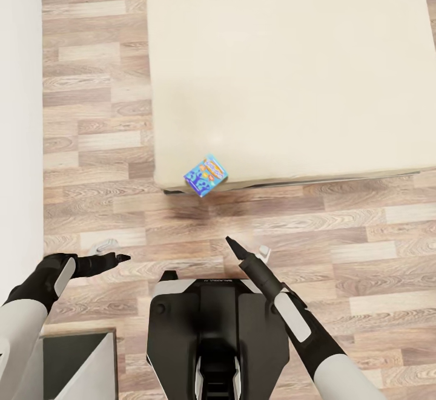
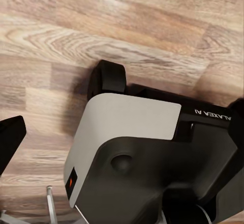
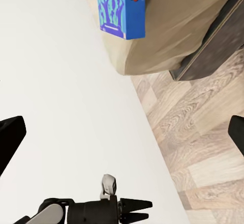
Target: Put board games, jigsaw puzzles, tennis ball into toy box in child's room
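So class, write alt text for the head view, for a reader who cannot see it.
A small blue board game overhangs the near corner of a beige bed. On the wood plank floor below, the robot's left gripper and right gripper hover empty.

Board game (image 1: 206,175) — small flat blue box, printed with darker blue figures and an orange-yellow patch, lettering partly legible in the right wrist view (image 3: 123,6). Lies on the near edge of the bed (image 1: 290,73), at its corner, turned askew, one end overhanging the mattress rim above the floor. Bed — plain beige mattress, thin grey frame.
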Motion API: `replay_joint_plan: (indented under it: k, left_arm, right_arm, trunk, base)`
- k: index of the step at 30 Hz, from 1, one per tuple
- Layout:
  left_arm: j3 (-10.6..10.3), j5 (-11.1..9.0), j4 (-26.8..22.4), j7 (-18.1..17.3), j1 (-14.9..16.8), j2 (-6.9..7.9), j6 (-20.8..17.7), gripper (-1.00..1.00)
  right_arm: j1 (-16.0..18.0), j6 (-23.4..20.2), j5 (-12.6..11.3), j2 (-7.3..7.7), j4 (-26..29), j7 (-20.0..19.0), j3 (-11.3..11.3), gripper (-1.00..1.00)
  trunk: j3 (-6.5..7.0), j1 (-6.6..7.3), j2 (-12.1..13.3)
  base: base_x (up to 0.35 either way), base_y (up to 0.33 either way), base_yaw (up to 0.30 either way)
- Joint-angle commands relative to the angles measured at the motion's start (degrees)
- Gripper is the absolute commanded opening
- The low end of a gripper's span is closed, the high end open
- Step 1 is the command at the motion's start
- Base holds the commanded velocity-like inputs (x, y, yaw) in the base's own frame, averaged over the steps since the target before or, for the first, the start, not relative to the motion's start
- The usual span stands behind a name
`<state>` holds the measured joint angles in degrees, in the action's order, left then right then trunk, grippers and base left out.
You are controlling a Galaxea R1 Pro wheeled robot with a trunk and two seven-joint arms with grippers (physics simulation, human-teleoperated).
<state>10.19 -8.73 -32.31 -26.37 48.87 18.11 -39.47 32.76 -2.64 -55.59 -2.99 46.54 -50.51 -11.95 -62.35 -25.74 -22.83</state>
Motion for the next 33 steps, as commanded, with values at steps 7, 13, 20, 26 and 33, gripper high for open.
replay_joint_plan:
  k: [7,13,20,26,33]
  left_arm:
    - [0.16,-0.32,-0.03,-0.06,0.00,0.00,-0.30,1.00]
    - [0.11,-0.32,-0.03,-0.02,0.00,0.00,-0.27,1.00]
    - [0.10,-0.32,-0.03,-0.01,0.00,0.00,-0.30,1.00]
    - [0.10,-0.32,-0.03,-0.03,0.00,-0.04,-0.25,1.00]
    - [0.10,-0.32,-0.03,-0.04,0.00,-0.08,-0.18,1.00]
  right_arm:
    - [0.03,-0.28,-0.59,0.31,-0.04,-0.38,-0.10,1.00]
    - [0.03,-0.25,-0.62,0.34,-0.04,-0.39,-0.09,1.00]
    - [0.03,-0.26,-0.62,0.31,-0.04,-0.52,-0.09,1.00]
    - [0.04,-0.26,-0.63,0.31,-0.04,-0.55,-0.09,1.00]
    - [0.03,-0.26,-0.65,0.27,-0.04,-0.48,-0.09,1.00]
  trunk:
    - [-0.05,-0.05,-0.08]
    - [-0.05,-0.05,-0.08]
    - [-0.05,-0.05,-0.08]
    - [-0.05,-0.05,-0.08]
    - [-0.05,-0.05,-0.08]
  base:
    - [0.045,0.033,0.000]
    - [0.007,0.005,0.000]
    - [0.050,0.050,0.000]
    - [0.061,0.058,0.000]
    - [0.011,0.011,0.000]
